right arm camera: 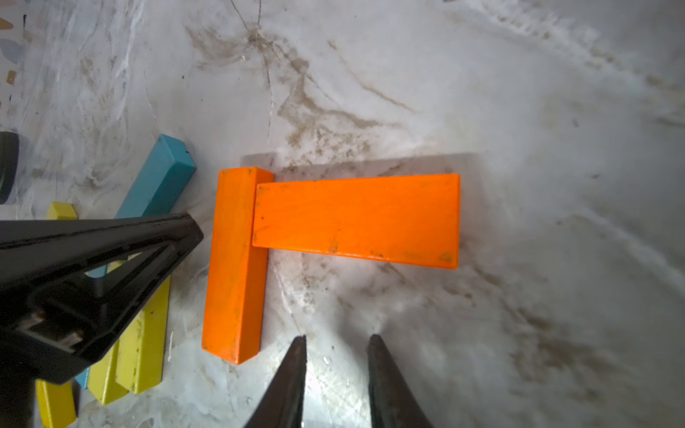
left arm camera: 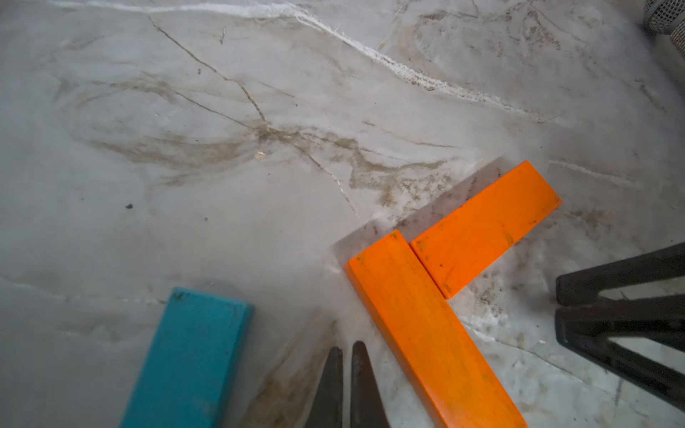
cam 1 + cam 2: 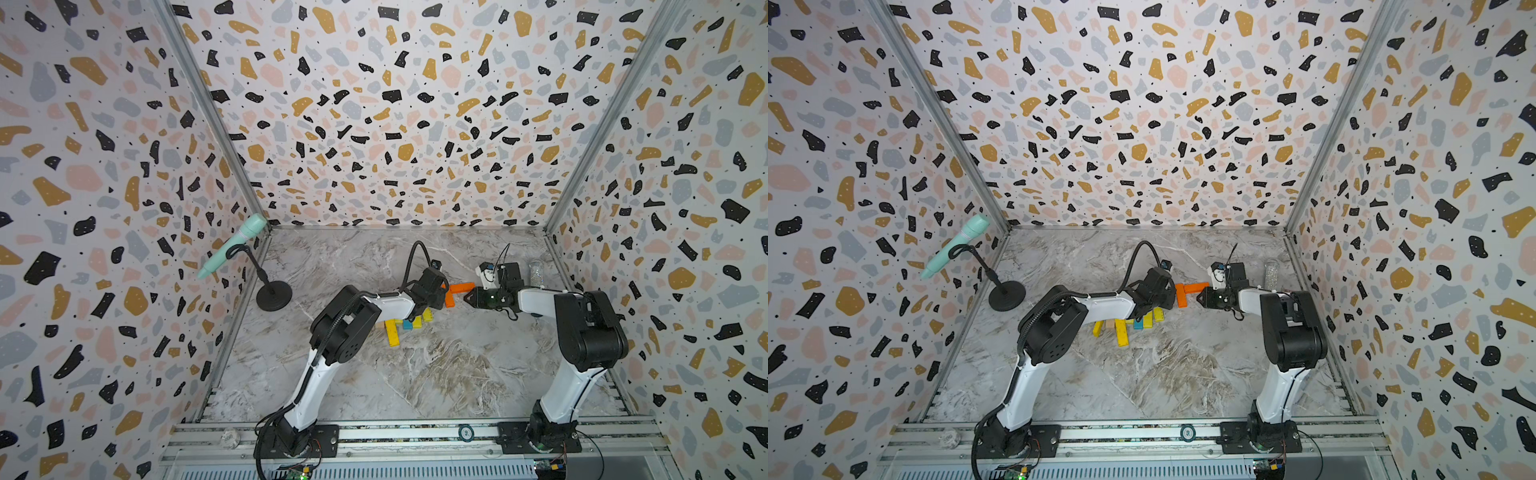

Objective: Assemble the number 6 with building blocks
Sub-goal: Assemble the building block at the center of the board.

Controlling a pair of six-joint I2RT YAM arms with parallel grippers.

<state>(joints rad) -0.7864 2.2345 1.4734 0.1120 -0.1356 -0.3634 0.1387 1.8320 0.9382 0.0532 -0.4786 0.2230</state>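
Two planks meet in a corner on the marble table (image 3: pixel 415 374), don't they?

Yes. The first orange plank (image 1: pixel 233 266) lies with its long side against the end of the second orange plank (image 1: pixel 356 218), close to one of its own ends, so the pair forms an L. In both top views it sits between the two wrists, behind the loose row.

What is in the row?

Several yellow planks (image 3: pixel 1122 332), a blue plank (image 2: pixel 189 355) and a pale plank (image 3: pixel 1109 324). They lie side by side in front of the orange corner, partly under the left arm.

And the left gripper (image 2: pixel 346 348)?

Its fingers are pressed together with nothing between them. The tips point at bare table between the blue plank and the first orange plank, just beside the orange one. Whether they touch it I cannot tell.

The right gripper (image 1: pixel 337 339)?

Its fingers stand a little apart — a narrow gap with only table showing through — and they hold nothing. The tips are inside the angle of the L, near the free end of the first orange plank, clear of both orange planks.

Anything else about?

A glittery tube (image 3: pixel 537 272) stands upright by the right wall, behind the right arm. A mint microphone (image 3: pixel 237 245) leans on a black stand by the left wall.
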